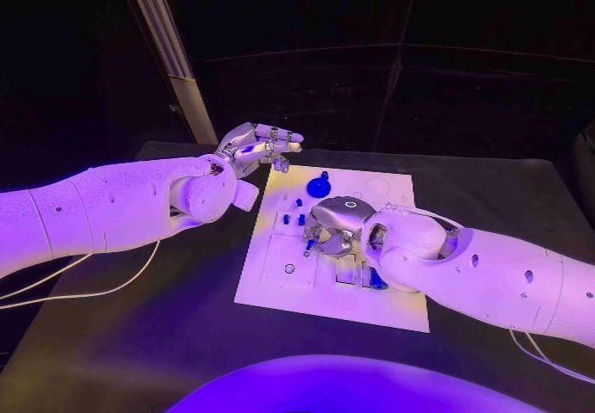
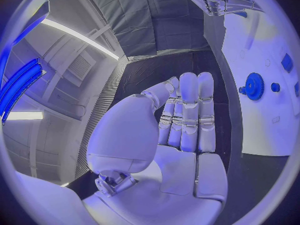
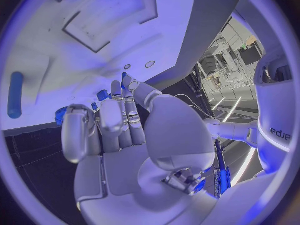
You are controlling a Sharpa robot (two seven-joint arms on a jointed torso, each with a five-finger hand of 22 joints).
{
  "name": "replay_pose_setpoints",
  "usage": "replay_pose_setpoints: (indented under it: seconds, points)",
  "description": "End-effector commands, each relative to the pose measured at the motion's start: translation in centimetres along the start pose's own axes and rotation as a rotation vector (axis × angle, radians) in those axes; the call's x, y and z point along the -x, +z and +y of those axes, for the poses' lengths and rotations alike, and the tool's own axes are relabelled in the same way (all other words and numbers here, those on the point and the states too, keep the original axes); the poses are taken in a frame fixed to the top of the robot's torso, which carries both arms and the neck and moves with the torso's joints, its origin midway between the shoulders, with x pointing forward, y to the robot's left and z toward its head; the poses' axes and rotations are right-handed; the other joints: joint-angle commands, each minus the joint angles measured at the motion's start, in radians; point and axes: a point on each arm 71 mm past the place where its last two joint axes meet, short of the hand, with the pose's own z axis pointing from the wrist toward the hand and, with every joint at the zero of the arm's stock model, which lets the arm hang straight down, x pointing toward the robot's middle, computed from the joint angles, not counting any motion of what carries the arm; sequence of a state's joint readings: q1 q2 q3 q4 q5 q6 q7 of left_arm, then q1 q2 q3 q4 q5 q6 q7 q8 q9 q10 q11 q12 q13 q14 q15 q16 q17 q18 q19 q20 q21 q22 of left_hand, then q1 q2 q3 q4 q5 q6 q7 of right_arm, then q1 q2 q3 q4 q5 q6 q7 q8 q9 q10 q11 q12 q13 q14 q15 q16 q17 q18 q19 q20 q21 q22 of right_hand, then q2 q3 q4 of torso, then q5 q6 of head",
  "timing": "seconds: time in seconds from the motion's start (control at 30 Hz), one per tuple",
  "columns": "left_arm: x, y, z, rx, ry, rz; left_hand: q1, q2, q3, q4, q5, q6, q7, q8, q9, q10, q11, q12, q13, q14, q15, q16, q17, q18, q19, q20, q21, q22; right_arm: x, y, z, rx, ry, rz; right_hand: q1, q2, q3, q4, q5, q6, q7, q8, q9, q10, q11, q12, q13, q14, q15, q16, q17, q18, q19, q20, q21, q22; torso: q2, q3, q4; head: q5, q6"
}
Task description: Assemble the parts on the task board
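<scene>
Head view: the white task board lies mid-table. The left hand hovers off the board's 11 o'clock corner, fingers loosely curled and holding nothing. A blue gear sits at the board's 12 o'clock end. The right hand reaches down over the board's centre, among small blue parts.

Left wrist view: fingers straight, together, empty; the gear shows beside them.

Right wrist view: fingertips meet small blue pieces; whether they pinch one I cannot tell. A blue peg lies well apart at 9 o'clock.
</scene>
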State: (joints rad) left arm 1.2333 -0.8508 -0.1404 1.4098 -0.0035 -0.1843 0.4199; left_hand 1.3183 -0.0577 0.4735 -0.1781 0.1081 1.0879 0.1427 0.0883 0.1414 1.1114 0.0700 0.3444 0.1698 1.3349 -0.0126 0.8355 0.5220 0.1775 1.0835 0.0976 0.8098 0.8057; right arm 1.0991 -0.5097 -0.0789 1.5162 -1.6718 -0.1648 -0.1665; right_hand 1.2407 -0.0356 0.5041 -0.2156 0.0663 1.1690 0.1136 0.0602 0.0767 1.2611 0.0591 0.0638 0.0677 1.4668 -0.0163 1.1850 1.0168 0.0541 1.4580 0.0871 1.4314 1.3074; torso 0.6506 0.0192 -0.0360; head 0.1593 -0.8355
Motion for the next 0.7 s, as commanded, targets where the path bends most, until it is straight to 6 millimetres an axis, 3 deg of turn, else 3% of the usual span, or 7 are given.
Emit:
replay_pose_setpoints:
  seconds: [0.03, 0.7]
  points:
    - [-0.15, 0.07, -0.16, -0.007, -0.009, 0.012, 0.007, 0.005, -0.001, -0.004, -0.004, 0.003, 0.003, -0.006, 0.001, -0.007, 0.001, 0.006, 0.002, -0.002, -0.001, -0.004, -0.001, 0.006, 0.003, -0.005, -0.004, 0.000, -0.14, 0.10, 0.16, 0.011, -0.013, 0.015, 0.001, 0.004, -0.003, -0.003, -0.005, 0.003, 0.006, 0.007, 0.001, -0.009, 0.000, -0.003, -0.001, 0.015, -0.005, 0.000, -0.001, -0.007, 0.007, 0.000, 0.004, 0.079, 0.000, -0.0003, -0.0001, 0.001, -0.001]
    - [-0.05, 0.11, -0.14, -0.005, -0.008, 0.011, 0.007, 0.005, -0.001, -0.004, -0.004, 0.003, 0.003, -0.006, 0.001, -0.007, 0.001, 0.006, 0.002, -0.002, -0.001, -0.004, -0.001, 0.006, 0.003, -0.005, -0.004, 0.000, -0.64, 0.27, 0.60, 0.025, -0.011, 0.039, -0.002, 0.004, -0.005, -0.002, -0.008, 0.003, 0.006, 0.006, 0.001, -0.010, 0.001, -0.003, -0.001, 0.015, -0.004, 0.001, -0.001, -0.008, 0.008, 0.001, 0.005, 0.081, -0.001, -0.0001, -0.0003, 0.004, -0.004]
